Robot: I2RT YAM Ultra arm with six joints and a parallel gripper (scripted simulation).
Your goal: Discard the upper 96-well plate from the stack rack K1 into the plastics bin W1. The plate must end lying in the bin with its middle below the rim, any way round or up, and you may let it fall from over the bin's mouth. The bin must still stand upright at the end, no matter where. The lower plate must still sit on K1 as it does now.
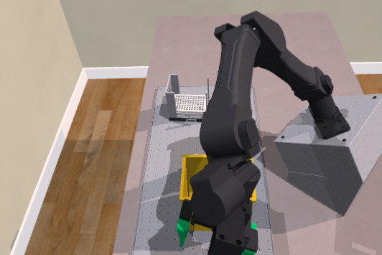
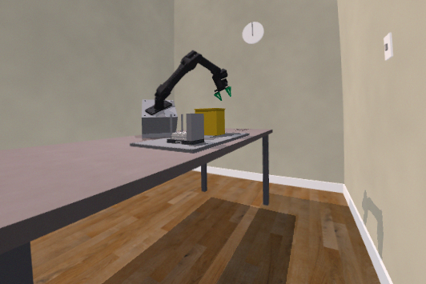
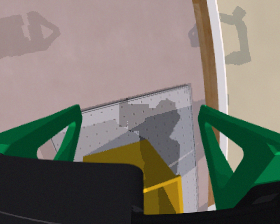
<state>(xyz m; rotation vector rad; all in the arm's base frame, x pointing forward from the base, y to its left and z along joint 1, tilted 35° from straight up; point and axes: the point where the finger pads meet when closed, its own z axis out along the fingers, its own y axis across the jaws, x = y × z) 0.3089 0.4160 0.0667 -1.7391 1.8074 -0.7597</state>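
Observation:
The grey stack rack K1 (image 1: pixel 179 100) stands at the far end of the perforated mat, with a white 96-well plate (image 1: pixel 190 103) on top of its stack; the lower plate is mostly hidden beneath it. The rack also shows in the exterior view (image 2: pixel 187 129). The yellow plastics bin W1 (image 1: pixel 191 175) stands upright nearer the front, largely covered by my arm; it also shows in the side view (image 2: pixel 210 121) and in the wrist view (image 3: pixel 140 175). My gripper (image 2: pixel 223 93) hangs open and empty above the bin; its green fingers frame the wrist view (image 3: pixel 140 141).
The arm's grey base block (image 1: pixel 334 150) stands at the right of the mat. The table's left edge and the floor lie to the left of the bin (image 3: pixel 209 66). A thin post (image 1: pixel 207 87) rises at the rack's right side.

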